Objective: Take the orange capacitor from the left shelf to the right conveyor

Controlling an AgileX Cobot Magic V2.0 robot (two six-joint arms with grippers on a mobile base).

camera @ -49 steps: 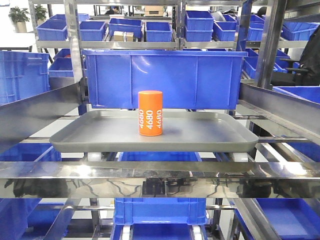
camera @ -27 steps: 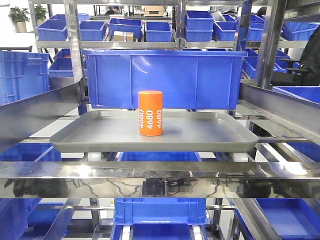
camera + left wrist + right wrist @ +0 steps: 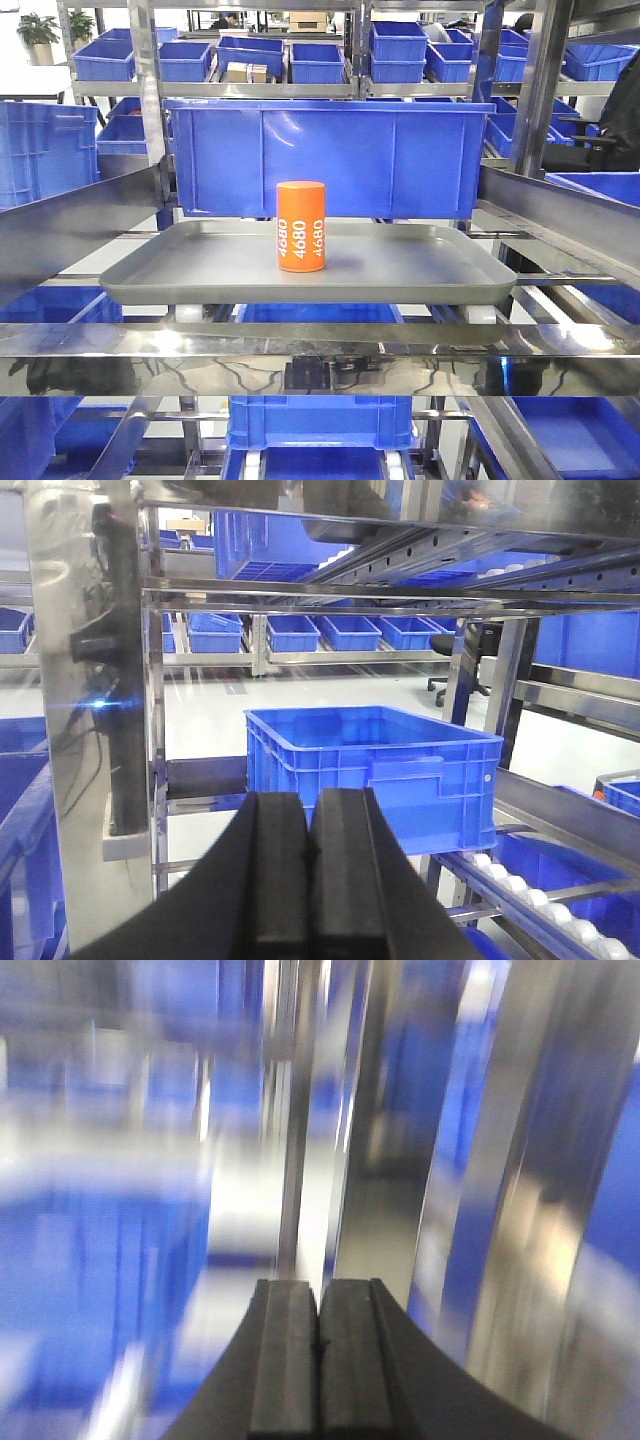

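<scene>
The orange capacitor (image 3: 301, 226) stands upright on the shallow grey tray (image 3: 420, 270) of the stainless-steel shelf (image 3: 300, 345), with white "4680" on its side. No gripper shows in the front view. In the left wrist view my left gripper (image 3: 311, 805) is shut and empty, facing a blue bin. In the right wrist view my right gripper (image 3: 319, 1295) is shut and empty; the view is blurred, with steel uprights ahead. The capacitor is in neither wrist view. The green conveyor is out of view.
A big blue bin (image 3: 325, 155) hangs just behind the tray. Steel rails (image 3: 70, 215) slope along both sides, and more blue bins (image 3: 320, 420) sit below and behind. A blue bin (image 3: 375, 765) rests on a roller rack (image 3: 520, 890) in the left wrist view.
Nothing has moved in the front view; the capacitor and tray are as before.
</scene>
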